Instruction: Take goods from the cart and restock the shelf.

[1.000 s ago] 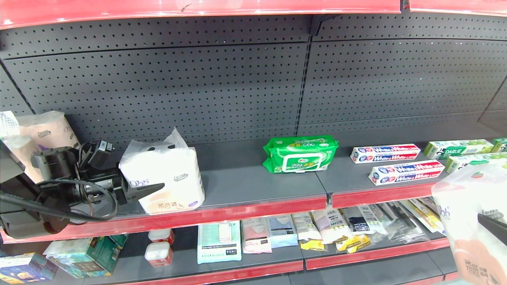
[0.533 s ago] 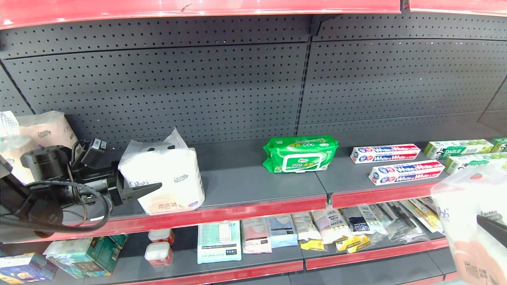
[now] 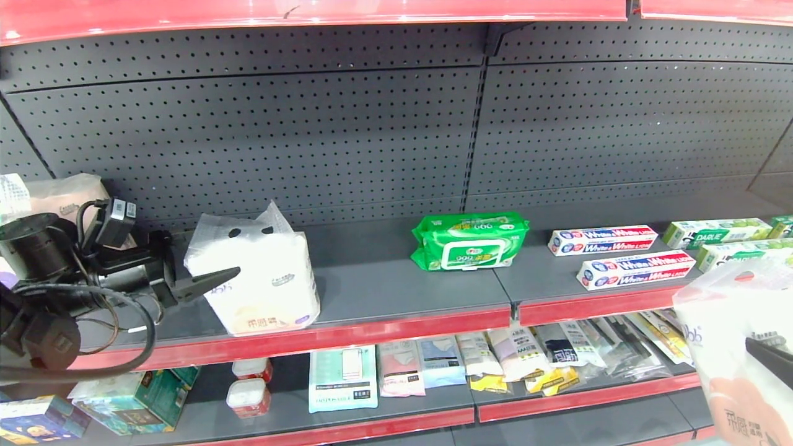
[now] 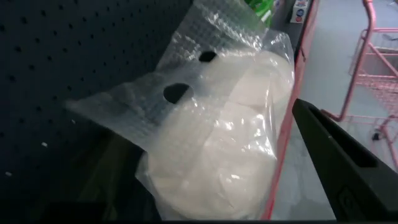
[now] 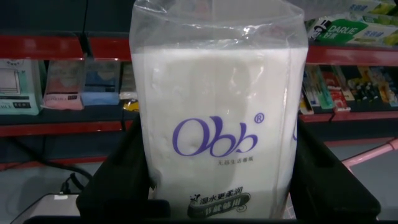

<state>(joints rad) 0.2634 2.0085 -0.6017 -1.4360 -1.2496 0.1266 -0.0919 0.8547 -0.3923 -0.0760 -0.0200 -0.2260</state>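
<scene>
Drawn back toward the left edge of the frame and a little higher than a second ago, the left hand (image 3: pixel 207 280) hangs released, fingers spread, just beside the white tissue pack (image 3: pixel 257 279). That pack has stayed put, upright at the left end of the grey shelf (image 3: pixel 384 279), close to its red front lip. A dark pegboard wall (image 3: pixel 310 136) runs behind the whole row. At mid-frame a green wet-wipes pack (image 3: pixel 469 241) lies flat on the same board, well apart from the tissues. Right of it sit two red-and-white toothpaste boxes (image 3: pixel 619 254), with green ones (image 3: pixel 715 230) at the right edge. The lower shelf (image 3: pixel 433 412) carries cartons (image 3: pixel 133 396) at lower left, then a line of flat sachets (image 3: pixel 403 365). At lower right the right hand (image 5: pixel 217 186) is clenched on a second tissue pack (image 5: pixel 214 93), held upright in front of the shelving, off any board. A pink cart (image 4: pixel 373 74) stands on the floor past the shelf's front edge.
</scene>
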